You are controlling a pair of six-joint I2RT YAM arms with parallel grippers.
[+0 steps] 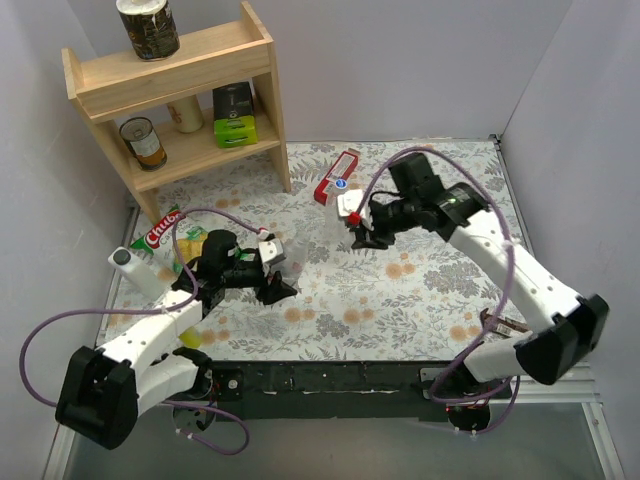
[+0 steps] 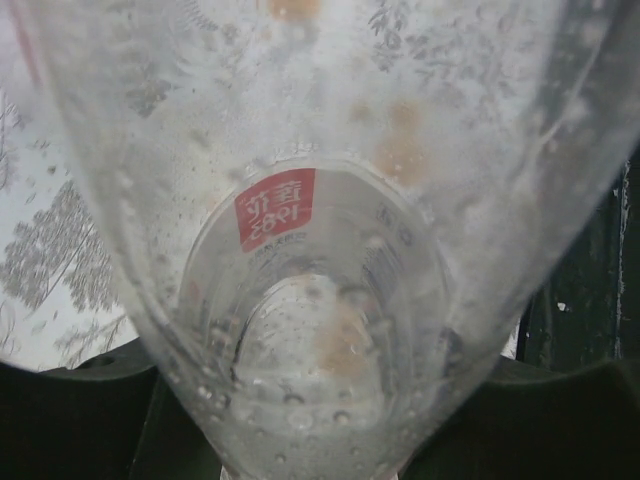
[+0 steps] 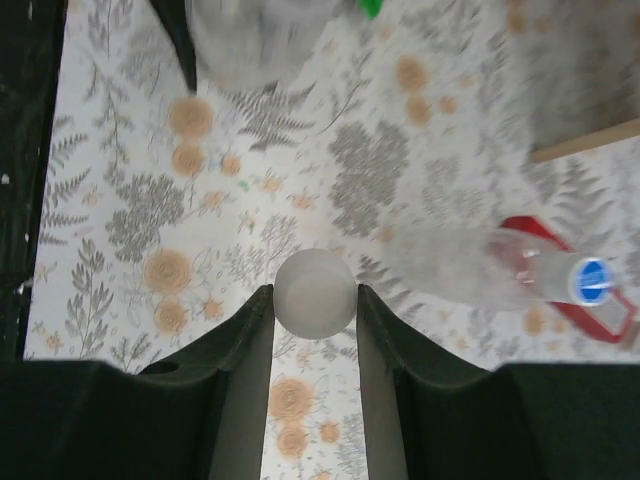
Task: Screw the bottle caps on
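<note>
My left gripper (image 1: pixel 270 274) is shut on a clear bottle (image 1: pixel 281 250) near the table's front left. The bottle (image 2: pixel 320 250) fills the left wrist view, and a small red label patch (image 2: pixel 275 208) shows through its wall. My right gripper (image 3: pixel 315 300) is shut on the pale whitish cap (image 3: pixel 315 292), which sits between the two fingertips above the floral cloth. In the top view the right gripper (image 1: pixel 357 237) hangs right of the held bottle, apart from it. A second clear bottle (image 3: pixel 455 265) lies on its side with the blue-and-white cap (image 3: pixel 593 280) on its neck.
A flat red box (image 1: pixel 336 175) lies behind the capped bottle's blue cap (image 1: pixel 341 184). A wooden shelf (image 1: pixel 180 90) with cans and packets stands at the back left. A green and red snack bag (image 1: pixel 163 236) and a white container (image 1: pixel 136 270) lie at the left edge.
</note>
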